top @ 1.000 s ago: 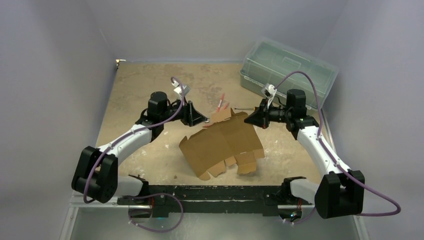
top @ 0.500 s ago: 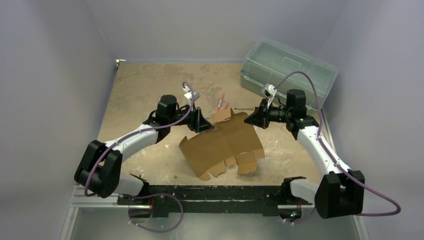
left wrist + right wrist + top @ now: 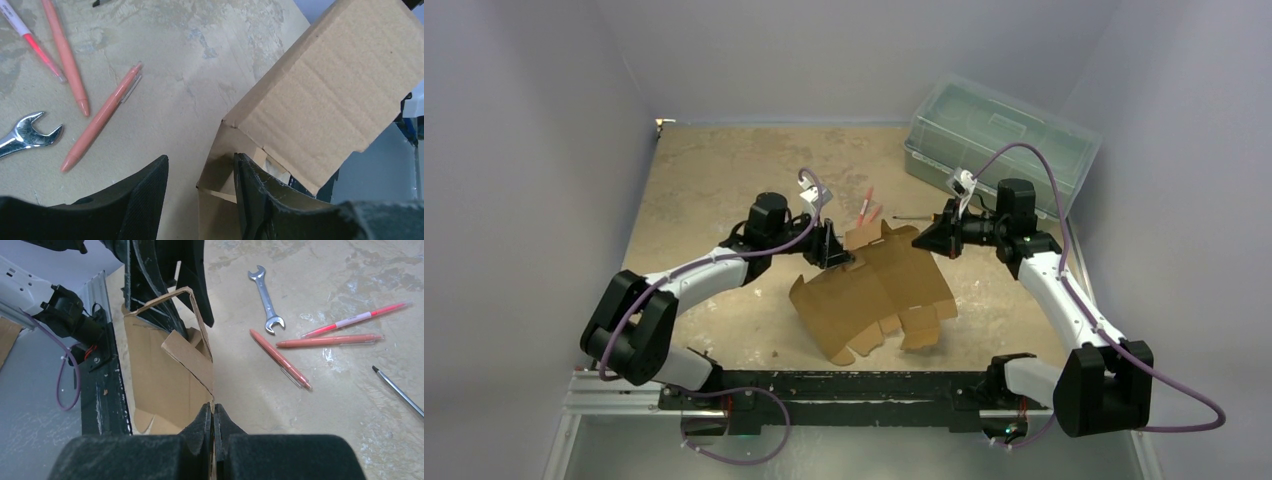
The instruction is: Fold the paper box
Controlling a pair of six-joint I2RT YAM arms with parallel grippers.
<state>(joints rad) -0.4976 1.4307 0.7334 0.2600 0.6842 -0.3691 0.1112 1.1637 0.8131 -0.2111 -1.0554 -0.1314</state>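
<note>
Mottled tan table (image 3: 724, 190), grey walls. Top view gives us left gripper (image 3: 832, 250) at far left edge of paper box (image 3: 879, 285), mid-table, partly raised. Only left wrist view shows us fingers (image 3: 145, 195) spread, straddling cardboard wall. Wrench (image 3: 27, 134), orange pen (image 3: 100, 117) clear in wrist views alone. Right gripper (image 3: 212, 412): fingers pressed together, pinching box flap edge. Green bin (image 3: 999, 140) at far right corner, top view only.

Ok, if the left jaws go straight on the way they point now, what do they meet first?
The paper box: its raised panel stands just ahead of the open left jaws, and one edge seems to sit between them.
</note>
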